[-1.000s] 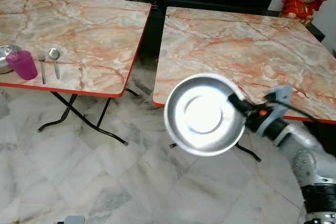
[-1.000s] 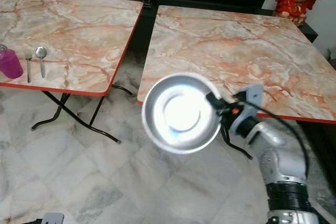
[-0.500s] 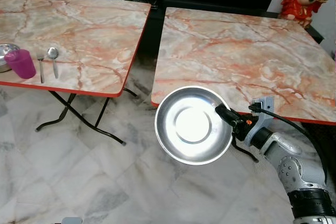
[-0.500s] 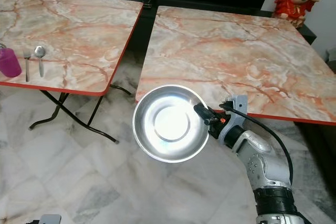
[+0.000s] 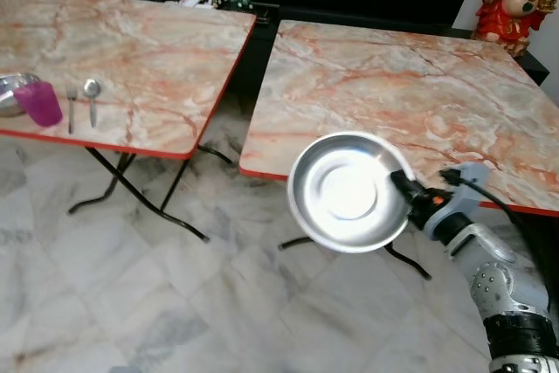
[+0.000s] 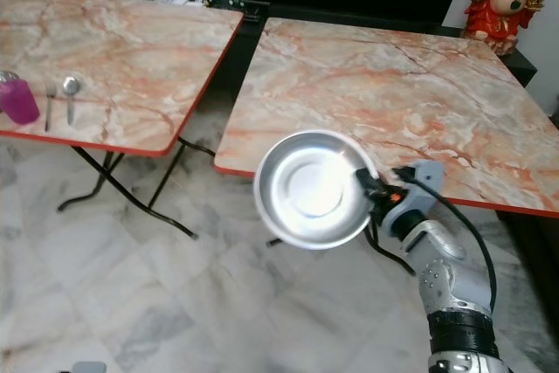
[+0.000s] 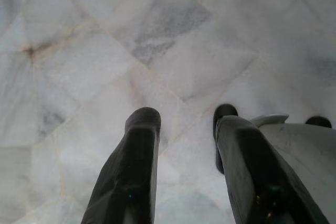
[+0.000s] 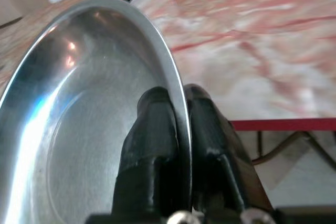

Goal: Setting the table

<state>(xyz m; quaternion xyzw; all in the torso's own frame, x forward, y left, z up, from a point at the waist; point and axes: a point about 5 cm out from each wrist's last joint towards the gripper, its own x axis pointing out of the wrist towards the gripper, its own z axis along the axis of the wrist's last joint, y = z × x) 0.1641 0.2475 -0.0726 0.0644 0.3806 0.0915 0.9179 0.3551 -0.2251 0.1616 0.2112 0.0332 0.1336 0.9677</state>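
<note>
Two marble-topped tables (image 5: 410, 85) stood on pale tile; right gripper (image 8: 178, 129) pinched an apparently empty steel plate's (image 5: 349, 191) rim, left gripper (image 7: 184, 156) hung parted.

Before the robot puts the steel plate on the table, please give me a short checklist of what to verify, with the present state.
1. Grip: the right end effector pinches the rim of the steel plate between its fingers. Ok.
2. Plate over the right table: it hangs at the near red edge, mostly over the floor. Not ok.
3. Landing spot: bare marble top. Ok.
4. Plate level: it tilts toward the camera. Not ok.
5. Left end effector: open, over the floor. Ok.
</note>
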